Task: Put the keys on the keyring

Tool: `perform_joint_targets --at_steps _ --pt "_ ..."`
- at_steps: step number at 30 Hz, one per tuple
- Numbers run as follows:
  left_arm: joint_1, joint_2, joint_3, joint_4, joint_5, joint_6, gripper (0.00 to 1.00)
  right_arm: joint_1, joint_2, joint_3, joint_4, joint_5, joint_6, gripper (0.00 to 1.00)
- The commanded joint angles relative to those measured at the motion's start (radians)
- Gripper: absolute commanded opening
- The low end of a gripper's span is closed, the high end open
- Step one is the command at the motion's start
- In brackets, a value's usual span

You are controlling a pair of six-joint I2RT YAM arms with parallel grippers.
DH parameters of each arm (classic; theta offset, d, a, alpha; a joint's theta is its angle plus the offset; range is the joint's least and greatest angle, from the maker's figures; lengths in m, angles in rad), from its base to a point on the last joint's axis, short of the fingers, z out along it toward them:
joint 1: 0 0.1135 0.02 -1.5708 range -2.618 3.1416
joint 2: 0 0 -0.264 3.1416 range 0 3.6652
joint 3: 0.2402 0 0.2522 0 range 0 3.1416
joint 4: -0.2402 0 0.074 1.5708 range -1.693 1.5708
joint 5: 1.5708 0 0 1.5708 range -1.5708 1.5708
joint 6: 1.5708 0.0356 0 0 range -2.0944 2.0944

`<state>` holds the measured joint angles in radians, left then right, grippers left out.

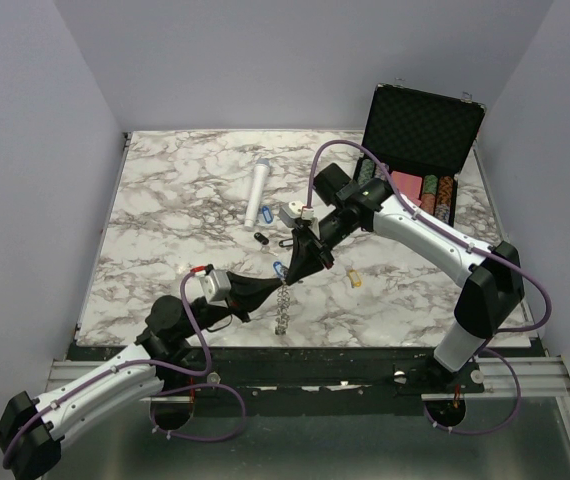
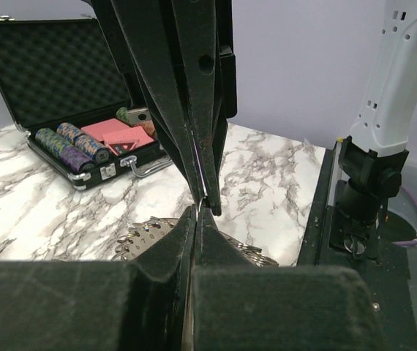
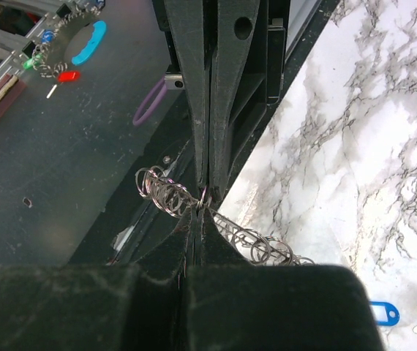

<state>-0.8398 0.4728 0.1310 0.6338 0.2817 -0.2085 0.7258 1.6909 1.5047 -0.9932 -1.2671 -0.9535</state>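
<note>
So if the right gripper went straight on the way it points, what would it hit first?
Most likely the left gripper: its closed tips face the right gripper almost tip to tip, with the keyring apparently pinched where they meet.

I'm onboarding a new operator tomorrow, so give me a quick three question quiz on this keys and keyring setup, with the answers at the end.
1. True or false: the black case at the far right is shut.
2. Multiple choice: the left gripper and right gripper are both closed, tip to tip, on: A) the white cylinder, B) the keyring, C) a poker chip.
3. Short answer: what colour is the tag on the key lying alone just right of the grippers?
Key: 1 false, it stands open; 2 B; 3 yellowish-gold.
</note>
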Motion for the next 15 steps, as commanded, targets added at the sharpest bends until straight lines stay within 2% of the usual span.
perform_joint_targets --at_steps 1,3,6,15 --pt "0.005 0.001 -0.016 0.027 -0.039 -0.025 0.05 -0.003 0.012 0.025 -0.042 -0.058 -0.011 0.0" --pt "0.005 0.007 -0.016 0.03 -0.036 -0.031 0.06 -0.005 0.012 0.02 -0.041 -0.058 -0.008 0.0" --pt "0.005 0.009 -0.016 0.029 -0.033 -0.043 0.15 -0.003 0.012 0.017 -0.036 -0.055 -0.008 0.0" --pt "0.005 0.012 -0.018 0.032 -0.018 -0.071 0.27 -0.006 0.01 0.022 -0.058 -0.08 -0.03 0.0"
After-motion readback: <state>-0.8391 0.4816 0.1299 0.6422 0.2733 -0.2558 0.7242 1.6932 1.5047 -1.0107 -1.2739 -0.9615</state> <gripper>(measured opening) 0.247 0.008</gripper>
